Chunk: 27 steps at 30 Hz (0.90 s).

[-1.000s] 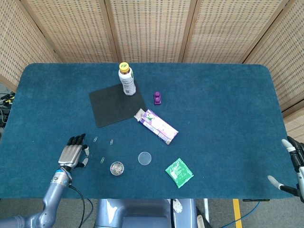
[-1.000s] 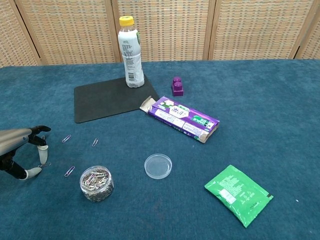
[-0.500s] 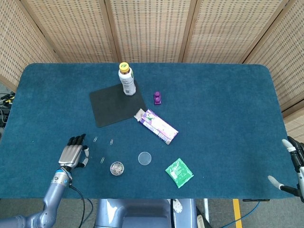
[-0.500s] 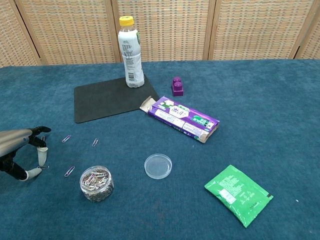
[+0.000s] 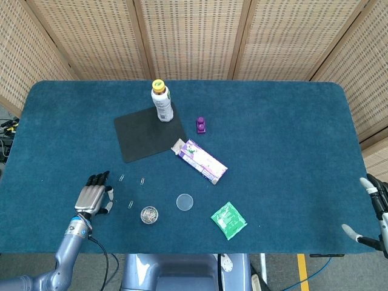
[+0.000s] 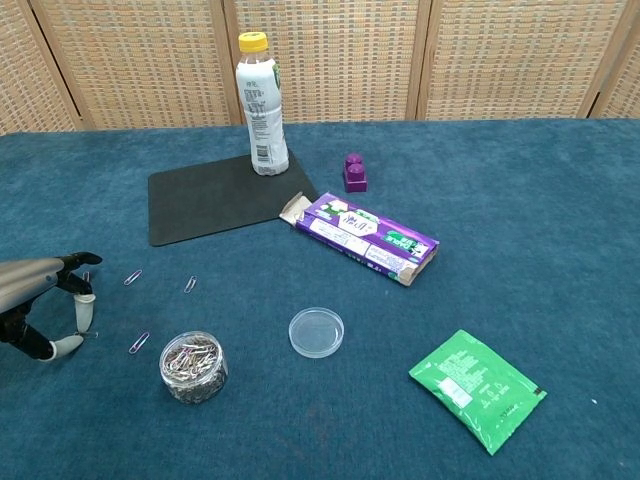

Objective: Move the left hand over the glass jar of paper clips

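Jar (image 6: pixel 194 368) near counter (image 5: pixel 285 133) front edge, lid (image 6: pixel 316 332) off beside it. Glass: rigid, slick, breakable, clips spill; grip sidewall. Left hand (image 5: pixel 93 197) left of jar, empty, fingers apart. Right hand (image 5: pixel 374 212) idle, empty, spread.

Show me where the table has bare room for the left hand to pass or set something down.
Bare cloth runs wide right of the purple carton and green packet, and along the far edge behind the bottle. Crowded: the near left, where the left hand, loose paper clips, the glass jar and clear lid sit close.
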Tool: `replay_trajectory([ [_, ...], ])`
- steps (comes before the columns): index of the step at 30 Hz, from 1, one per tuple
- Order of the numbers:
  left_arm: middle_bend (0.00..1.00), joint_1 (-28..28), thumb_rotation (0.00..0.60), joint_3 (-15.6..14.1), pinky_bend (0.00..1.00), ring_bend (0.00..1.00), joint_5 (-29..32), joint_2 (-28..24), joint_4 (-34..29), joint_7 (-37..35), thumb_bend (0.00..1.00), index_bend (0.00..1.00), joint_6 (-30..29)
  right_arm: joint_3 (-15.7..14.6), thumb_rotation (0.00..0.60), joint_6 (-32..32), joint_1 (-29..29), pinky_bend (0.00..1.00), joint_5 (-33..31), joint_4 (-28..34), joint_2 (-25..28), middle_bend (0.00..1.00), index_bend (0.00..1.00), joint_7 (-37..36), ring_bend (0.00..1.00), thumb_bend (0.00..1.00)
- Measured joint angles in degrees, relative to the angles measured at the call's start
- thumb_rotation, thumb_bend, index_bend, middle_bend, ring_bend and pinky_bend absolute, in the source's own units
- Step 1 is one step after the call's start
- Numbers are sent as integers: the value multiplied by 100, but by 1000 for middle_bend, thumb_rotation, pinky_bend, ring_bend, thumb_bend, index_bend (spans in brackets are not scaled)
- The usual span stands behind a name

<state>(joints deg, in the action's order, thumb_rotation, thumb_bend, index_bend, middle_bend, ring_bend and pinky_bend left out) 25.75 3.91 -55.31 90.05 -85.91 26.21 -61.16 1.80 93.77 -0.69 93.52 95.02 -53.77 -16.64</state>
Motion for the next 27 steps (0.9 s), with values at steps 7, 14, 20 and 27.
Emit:
replay_trajectory([
  [7,0,-7,600,47,0,0,-34,-85,-93,-67,409,616,-59,-1,600,-9,5,0,-2,4,3,0,6,1,0,0],
  [14,0,-22,600,86,0,0,-162,-295,-408,-157,409,616,-156,1,600,-9,7,0,-5,7,8,0,6,-15,0,0],
  [20,0,-48,600,52,0,0,-503,-468,-758,-263,409,618,-284,0,600,-8,6,0,-9,9,11,0,6,-21,0,0],
  [27,0,-53,600,-127,0,0,-1261,-682,-1308,-270,408,621,-451,-5,600,-8,6,0,2,19,9,0,6,3,0,0],
])
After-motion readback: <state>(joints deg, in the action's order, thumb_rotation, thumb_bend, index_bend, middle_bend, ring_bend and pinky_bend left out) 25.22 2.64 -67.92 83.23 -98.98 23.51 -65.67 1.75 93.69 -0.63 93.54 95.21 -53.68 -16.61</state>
